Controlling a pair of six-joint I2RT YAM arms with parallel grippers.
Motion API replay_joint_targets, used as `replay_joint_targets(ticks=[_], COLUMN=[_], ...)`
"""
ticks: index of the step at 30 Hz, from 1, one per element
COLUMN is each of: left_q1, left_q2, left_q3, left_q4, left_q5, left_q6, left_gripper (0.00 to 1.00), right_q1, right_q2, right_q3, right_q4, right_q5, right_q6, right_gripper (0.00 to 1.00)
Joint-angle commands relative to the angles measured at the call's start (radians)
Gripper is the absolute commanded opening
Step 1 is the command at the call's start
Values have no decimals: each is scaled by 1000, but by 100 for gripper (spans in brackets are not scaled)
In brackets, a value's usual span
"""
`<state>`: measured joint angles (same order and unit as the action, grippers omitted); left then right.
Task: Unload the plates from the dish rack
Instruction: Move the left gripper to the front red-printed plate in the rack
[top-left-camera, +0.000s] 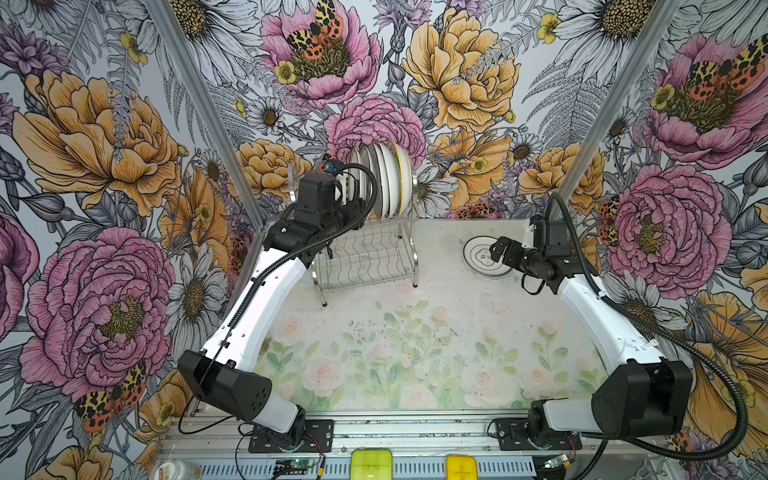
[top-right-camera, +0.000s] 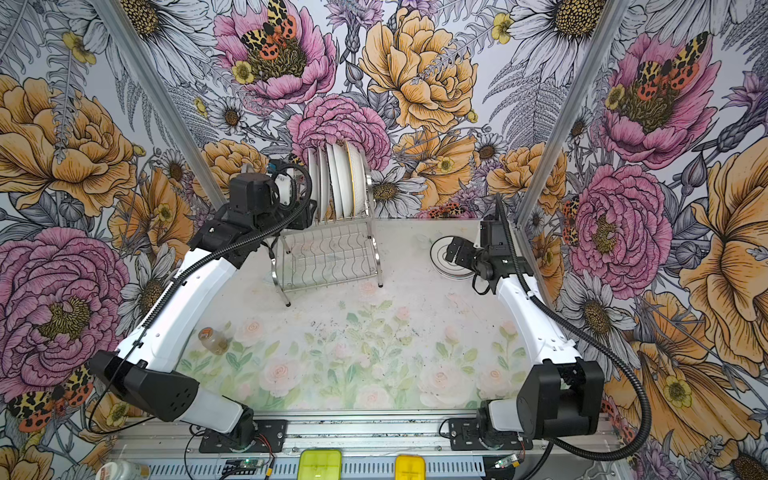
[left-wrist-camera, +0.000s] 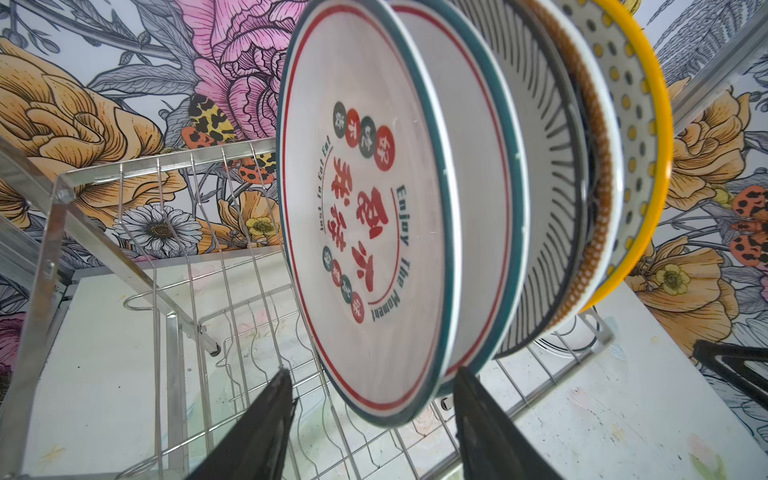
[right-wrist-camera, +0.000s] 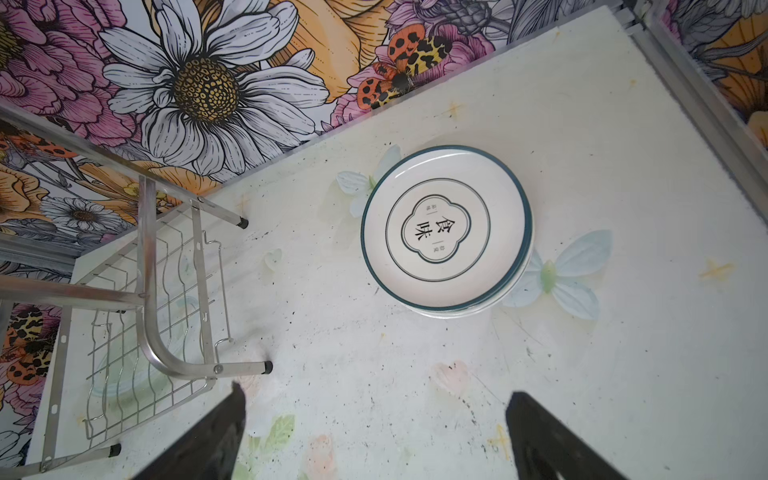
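Plates (top-left-camera: 386, 178) stand on edge in the upper tier of the dish rack (left-wrist-camera: 174, 166), and my left gripper (left-wrist-camera: 372, 371) has its jaws apart astride the near rim of the front one, the plate with red characters (left-wrist-camera: 365, 216); neither pad looks pressed on yet. The teal-edged plate (left-wrist-camera: 478, 166) behind sits just beside my far finger (left-wrist-camera: 482, 415), so I judge the danger is pinching two at once. I should centre on the front rim alone, close firmly, then lift straight along the slot before swinging clear. My right gripper (right-wrist-camera: 376, 390) hangs wide open near the stack (right-wrist-camera: 446, 230) lying on the table (right-wrist-camera: 623, 374).
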<state>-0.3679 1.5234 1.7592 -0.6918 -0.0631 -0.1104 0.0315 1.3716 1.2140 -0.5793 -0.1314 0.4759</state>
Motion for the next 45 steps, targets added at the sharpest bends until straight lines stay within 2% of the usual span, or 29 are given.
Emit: replay_joint_targets(ticks=[1,15,23,31,45], left_q1=[9,-14,-25,-41,-51], left_q2=[21,59,87,109,111], left_q3=[36,60,70,66,59], left_q4=[20,31,32,57,81], left_q5=[-19,-107,-138,-225,-288], left_q6=[30,81,105,119,133], left_gripper=[58,46,43,42,33], right_q1=[-7,-11,-12,-13,-13], right_q2=[19,20,17,19,15], right_q3=[-2,8,15,19,25], right_q4=[16,16,16,16,16], right_q5=[-19,-40,-51,-65,-88], right_q6=[-17,-18,-17,-19,-23], right_gripper=[99,99,99,99,99])
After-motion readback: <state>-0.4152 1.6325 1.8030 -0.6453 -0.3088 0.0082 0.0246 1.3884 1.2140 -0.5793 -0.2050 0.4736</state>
